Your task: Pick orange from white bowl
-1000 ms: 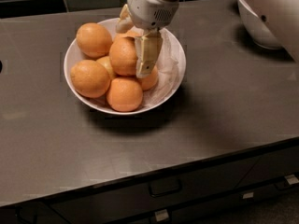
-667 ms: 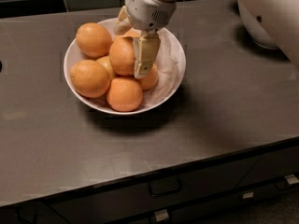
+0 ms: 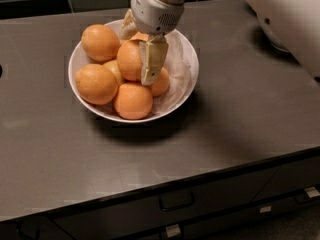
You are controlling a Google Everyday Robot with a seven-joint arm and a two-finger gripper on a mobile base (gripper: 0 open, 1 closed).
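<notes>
The white bowl (image 3: 186,82) stands on the dark counter at the upper left, lined with crumpled white paper and holding several oranges. My gripper (image 3: 138,63) reaches down into the bowl from above, at the orange (image 3: 128,59) in the middle of the pile. That orange sits against the gripper's tan front part and rests on the other fruit. Other oranges lie at the back left (image 3: 100,42), the front left (image 3: 96,83) and the front (image 3: 133,100). One more is partly hidden behind the gripper (image 3: 161,83).
My white robot body (image 3: 287,21) fills the upper right, over the counter's far right. The grey counter (image 3: 220,134) ends in a front edge with drawers and a handle (image 3: 176,201) below. Dark tiles run along the back.
</notes>
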